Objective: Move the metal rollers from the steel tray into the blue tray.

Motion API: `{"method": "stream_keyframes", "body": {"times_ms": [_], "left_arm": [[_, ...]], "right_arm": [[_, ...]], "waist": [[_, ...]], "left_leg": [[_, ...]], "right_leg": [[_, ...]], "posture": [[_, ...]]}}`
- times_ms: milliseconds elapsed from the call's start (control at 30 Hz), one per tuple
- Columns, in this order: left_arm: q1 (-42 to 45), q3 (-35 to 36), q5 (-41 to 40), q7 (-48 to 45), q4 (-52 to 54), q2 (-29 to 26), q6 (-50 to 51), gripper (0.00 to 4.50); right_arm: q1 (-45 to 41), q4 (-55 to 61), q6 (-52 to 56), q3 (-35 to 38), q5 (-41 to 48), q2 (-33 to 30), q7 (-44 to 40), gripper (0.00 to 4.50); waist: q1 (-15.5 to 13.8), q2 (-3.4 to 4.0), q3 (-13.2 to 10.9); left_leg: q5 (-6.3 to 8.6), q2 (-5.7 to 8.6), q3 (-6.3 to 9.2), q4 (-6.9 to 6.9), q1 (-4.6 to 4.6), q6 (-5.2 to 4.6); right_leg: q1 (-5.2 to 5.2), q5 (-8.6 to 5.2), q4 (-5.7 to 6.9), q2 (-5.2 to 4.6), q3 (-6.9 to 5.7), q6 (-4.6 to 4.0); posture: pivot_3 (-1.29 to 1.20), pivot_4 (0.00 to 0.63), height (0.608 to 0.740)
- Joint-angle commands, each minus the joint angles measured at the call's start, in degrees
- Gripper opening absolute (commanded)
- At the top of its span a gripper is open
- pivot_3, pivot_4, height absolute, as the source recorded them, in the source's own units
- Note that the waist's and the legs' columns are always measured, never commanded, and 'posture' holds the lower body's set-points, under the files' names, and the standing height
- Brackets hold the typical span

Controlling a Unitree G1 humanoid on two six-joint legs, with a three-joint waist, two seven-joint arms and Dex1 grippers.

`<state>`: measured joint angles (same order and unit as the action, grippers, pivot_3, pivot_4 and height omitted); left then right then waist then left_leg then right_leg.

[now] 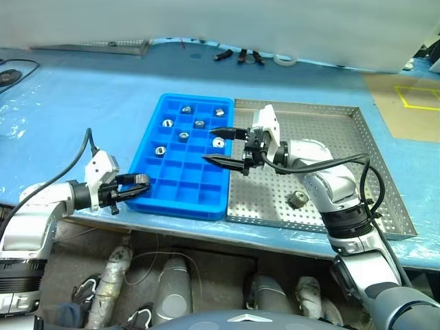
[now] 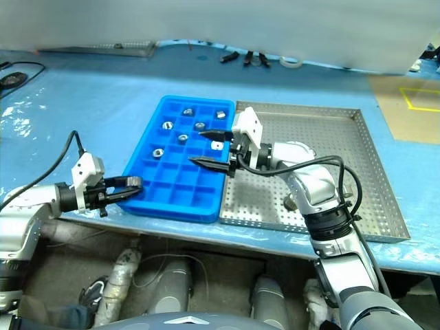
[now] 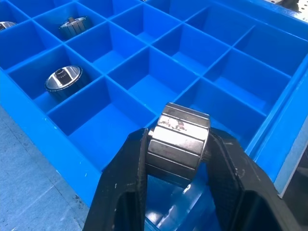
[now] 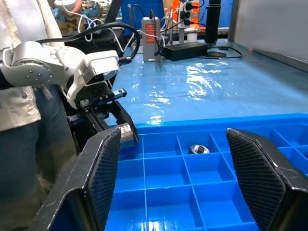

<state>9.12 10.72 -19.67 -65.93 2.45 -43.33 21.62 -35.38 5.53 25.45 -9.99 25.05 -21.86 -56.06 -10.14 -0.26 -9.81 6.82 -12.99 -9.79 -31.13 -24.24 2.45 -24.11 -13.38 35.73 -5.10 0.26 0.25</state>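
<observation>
Left gripper point(image 3: 175, 159) jaws clenched on a metal roller point(image 3: 177, 143) over blue tray point(image 1: 152, 199) edge, right gripper point(image 1: 223, 146) released; slack grip risks off-tray drop.

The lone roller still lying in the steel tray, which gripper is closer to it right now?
Right. The right gripper hangs open over the blue tray's right edge, just left of that roller. The left gripper, shut on another roller, sits at the blue tray's near-left corner.

Seven shiny metal rollers point(image 1: 183, 136) lie in separate compartments of the blue tray point(image 1: 180, 189); one point(image 1: 297, 199) remains on the steel tray point(image 1: 385, 179).
</observation>
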Motion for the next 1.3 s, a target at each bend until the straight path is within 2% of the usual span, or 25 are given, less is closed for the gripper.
{"method": "stream_keyframes", "body": {"times_ms": [33, 133, 267, 400, 500, 633, 833, 1033, 1167, 1300], "left_arm": [[3.38, -0.37, 0.20, 0.44, -2.86, -1.76, -0.33, 2.89], [6.94, -1.33, 1.60, 0.67, -6.63, -2.47, -2.13, 3.76], [13.12, -3.26, 1.98, -1.57, -12.38, -3.12, -4.33, 3.76], [22.75, -6.57, 1.81, -4.26, -16.66, -0.71, -6.17, 3.76], [31.45, -10.69, 2.60, -7.35, -22.18, 3.49, -7.74, 3.76], [41.73, -16.73, 6.97, -11.50, -36.02, 10.92, -14.86, 3.76], [54.61, -22.51, 13.29, -16.56, -58.62, 26.01, -27.77, 3.76], [60.73, -24.28, 17.91, -18.89, -70.55, 36.49, -35.42, 3.76], [62.36, -24.69, 20.91, -18.78, -74.38, 40.56, -37.40, 3.76], [62.55, -25.28, 24.30, -15.49, -76.63, 43.33, -38.29, 3.76]], "right_arm": [[0.54, 2.33, -0.51, 0.77, 0.32, -0.11, 0.44, 3.69], [1.42, 3.48, -0.06, 1.45, 0.46, -0.27, 1.41, 3.69], [2.72, 5.37, 0.48, 2.37, 0.68, -0.94, 3.00, 3.69], [4.53, 8.13, 1.54, 4.05, 1.12, -2.23, 5.08, 3.69], [6.83, 11.70, 3.08, 6.63, 1.62, -3.88, 7.52, 3.69], [11.41, 17.38, 5.43, 11.18, 1.62, -6.29, 12.21, 3.69], [25.26, 30.91, 9.94, 20.76, 2.43, -8.31, 21.01, 3.69], [36.81, 42.49, 13.32, 27.18, 3.41, -6.37, 29.54, 3.69], [42.51, 47.60, 14.37, 29.55, 3.74, -4.83, 33.71, 3.69], [46.56, 50.68, 14.64, 30.55, 3.76, -3.46, 36.83, 3.69]], "waist": [[0.04, 0.00, 0.00], [0.02, 0.00, 0.00], [0.23, -0.01, 0.01], [0.17, -0.01, 0.01], [0.10, -0.02, 0.01], [1.18, -0.02, 0.03], [4.48, -0.05, 0.04], [9.02, -0.04, 0.06], [11.31, -0.03, 0.06], [12.99, 0.00, 0.08]], "left_leg": [[-0.01, 0.00, 0.00, 0.00, 0.00, 0.01], [-0.06, 0.00, 0.00, -0.02, 0.00, 0.06], [-0.17, 0.02, 0.00, -0.07, -0.03, 0.20], [-0.22, 0.01, 0.00, -0.09, -0.04, 0.24], [-0.28, 0.07, -0.01, -0.12, -0.04, 0.29], [-0.35, 0.14, -0.04, -0.18, 0.01, 0.23], [-0.39, 0.14, -0.03, -0.15, 0.00, -0.04], [-0.16, 0.23, -0.24, -0.17, 0.14, -0.43], [0.00, 0.21, -0.35, -0.18, 0.21, -0.69], [0.10, 0.27, -0.44, -0.38, 0.29, -0.86]], "right_leg": [[0.00, -0.01, -0.01, 0.01, 0.00, -0.01], [0.00, -0.02, -0.01, 0.04, 0.01, -0.03], [0.00, -0.02, -0.03, 0.03, 0.05, -0.02], [0.02, -0.02, 0.00, 0.03, 0.01, -0.02], [0.08, -0.01, 0.01, -0.05, -0.01, -0.02], [0.19, 0.00, 0.01, -0.07, 0.03, 0.00], [0.20, 0.16, -0.04, -0.04, 0.13, 0.27], [0.23, 0.20, -0.22, -0.01, 0.76, 0.37], [0.25, 0.10, -0.46, 0.00, 0.97, 0.24], [0.40, 0.26, -0.70, 0.00, 1.11, 0.48]], "posture": [[0.21, 0.150, 0.740], [0.18, 0.150, 0.740], [0.14, 0.150, 0.740], [0.06, 0.150, 0.740], [-0.01, 0.150, 0.740], [-0.16, 0.150, 0.740], [-0.40, 0.150, 0.740], [-0.60, 0.150, 0.740], [-0.68, 0.150, 0.740], [-0.75, 0.150, 0.740]]}}
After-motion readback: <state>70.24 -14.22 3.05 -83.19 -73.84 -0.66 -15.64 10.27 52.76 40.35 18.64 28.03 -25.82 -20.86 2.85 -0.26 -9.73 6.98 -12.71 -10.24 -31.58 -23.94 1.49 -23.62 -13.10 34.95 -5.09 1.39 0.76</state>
